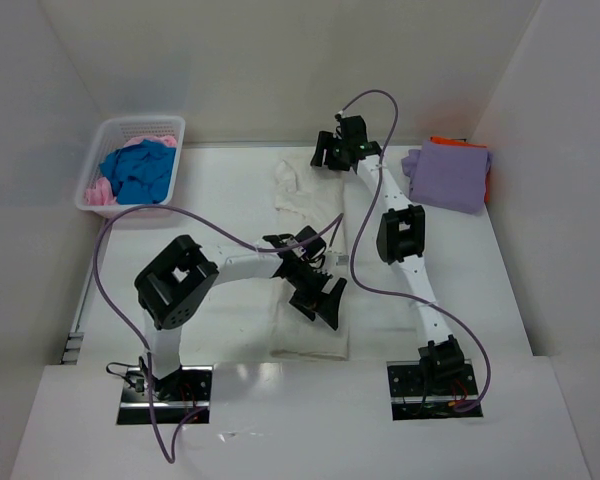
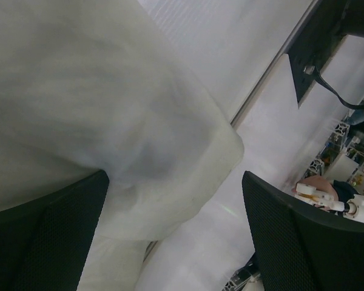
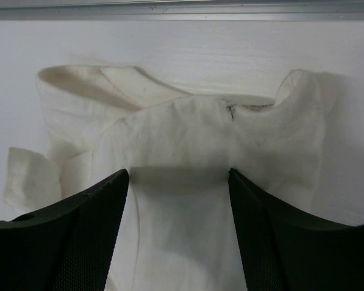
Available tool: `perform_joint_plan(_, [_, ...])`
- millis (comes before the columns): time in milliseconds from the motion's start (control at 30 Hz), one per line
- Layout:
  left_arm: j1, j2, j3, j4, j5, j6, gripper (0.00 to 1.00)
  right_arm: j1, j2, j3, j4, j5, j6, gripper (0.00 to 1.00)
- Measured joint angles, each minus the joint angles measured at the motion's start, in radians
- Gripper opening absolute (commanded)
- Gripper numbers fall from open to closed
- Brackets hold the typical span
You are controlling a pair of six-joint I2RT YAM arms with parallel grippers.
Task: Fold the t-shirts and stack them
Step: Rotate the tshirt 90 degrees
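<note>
The cream-white t-shirt (image 1: pixel 310 215) lies lengthwise down the middle of the table, partly folded into a narrow strip. My left gripper (image 1: pixel 322 300) is open over its near end; in the left wrist view (image 2: pixel 176 230) the shirt's hem (image 2: pixel 109 121) lies partly between the spread fingers (image 2: pixel 291 230). My right gripper (image 1: pixel 336 152) is open at the shirt's far end; in the right wrist view (image 3: pixel 177 176) its fingers (image 3: pixel 91 230) straddle the cloth just below the collar (image 3: pixel 230 112). A folded lavender shirt (image 1: pixel 448 175) lies on an orange one (image 1: pixel 450 141) at the right.
A white lattice basket (image 1: pixel 108 130) at the back left holds a blue shirt (image 1: pixel 140 172) and a pink shirt (image 1: pixel 98 193). White walls enclose the table on the left, back and right. Purple cables loop over both arms.
</note>
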Motion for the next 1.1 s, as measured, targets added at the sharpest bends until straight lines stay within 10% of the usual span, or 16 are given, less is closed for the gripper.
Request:
perform_joint_plan(300, [-0.004,0.004,0.008,-0.011,0.018,0.01,1.0,-0.007,0.011,0.019,0.001,0.0,0.017,0.74])
perform_joint_plan(633, [0.002,-0.166,0.138,-0.096,-0.23,0.015,1.0,-0.042,-0.176,-0.063,-0.048,-0.024,0.029,1.0])
perform_joint_plan(1100, [0.078,-0.691,-0.086,0.016,-0.521,-0.093,1.0,-0.035,-1.563,-1.504,0.307,0.046,0.184,1.0])
